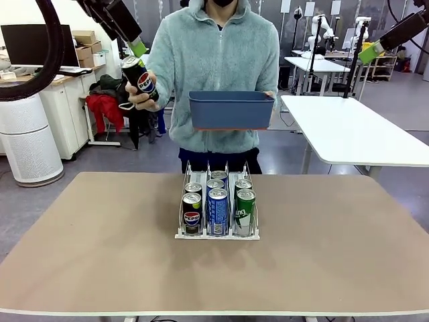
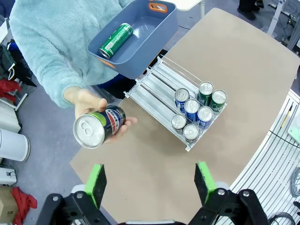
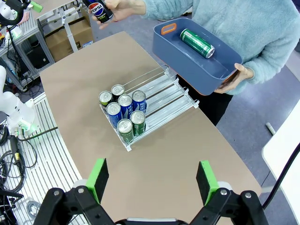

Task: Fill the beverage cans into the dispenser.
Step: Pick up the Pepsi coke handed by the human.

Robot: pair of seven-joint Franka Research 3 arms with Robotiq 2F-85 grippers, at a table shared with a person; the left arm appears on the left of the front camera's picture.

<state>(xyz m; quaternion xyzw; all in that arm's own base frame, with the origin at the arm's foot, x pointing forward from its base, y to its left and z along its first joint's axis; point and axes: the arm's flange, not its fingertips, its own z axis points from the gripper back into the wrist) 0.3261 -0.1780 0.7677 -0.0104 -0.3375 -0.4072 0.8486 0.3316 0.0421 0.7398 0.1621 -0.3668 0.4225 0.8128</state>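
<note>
Beverage cans (image 1: 218, 211), seven in number, stand upright in lanes of two, three and two at the lipped front end of the dispenser (image 1: 217, 235), which sits mid-table (image 1: 100, 255); the rear of its lanes is bare. The front view shows only the outer wall of the dark blue bin (image 1: 231, 111) that the person carries at chest height. Both wrist views look down into that bin and show one green can (image 2: 116, 41) lying on its side inside. Another can, a black Pepsi can (image 1: 139, 80), is held in the person's hand (image 1: 137, 100) out to one side, above the table's far edge, its silver top turned toward the left wrist camera. The person's other hand (image 3: 234, 77) holds the bin by its end. The left gripper (image 2: 150, 178) has its green pads spread fully apart, holding and touching nothing; in the front view it hangs high, just above the Pepsi can. The right gripper (image 3: 152, 180) is likewise spread wide with nothing in it, raised high at the right side, well apart from the dispenser.
</note>
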